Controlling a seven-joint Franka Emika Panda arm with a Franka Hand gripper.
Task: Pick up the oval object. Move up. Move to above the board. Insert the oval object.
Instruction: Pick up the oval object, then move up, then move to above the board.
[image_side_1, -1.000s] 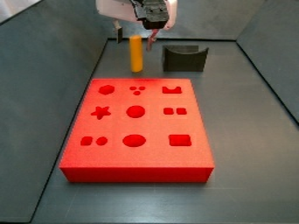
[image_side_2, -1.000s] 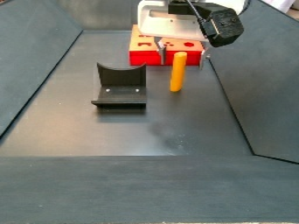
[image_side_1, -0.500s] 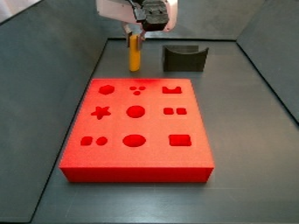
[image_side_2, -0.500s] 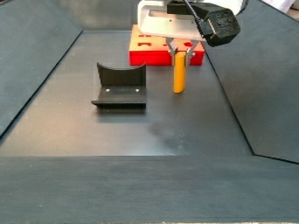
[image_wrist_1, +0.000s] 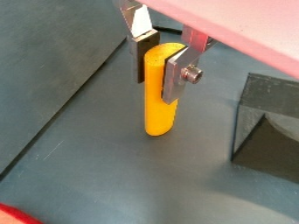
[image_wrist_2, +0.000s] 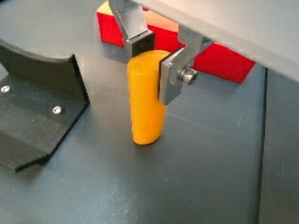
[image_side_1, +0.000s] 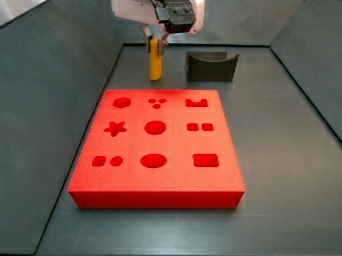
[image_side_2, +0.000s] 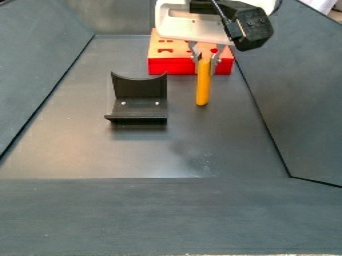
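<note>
While oval object (image_wrist_1: 162, 92) stands upright on floor, gripper (image_wrist_1: 163, 58) straddles its top — fingers (image_wrist_1: 176, 73) clamped on both sides; board (image_side_1: 158, 145) apart.

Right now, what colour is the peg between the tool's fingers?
Orange-yellow, plain and smooth. The oval object at the tool shows best in a wrist view.

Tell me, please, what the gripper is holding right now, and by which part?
The gripper has its fingers either side of the oval object at its upper end; they are closed on it and grip it.
</note>
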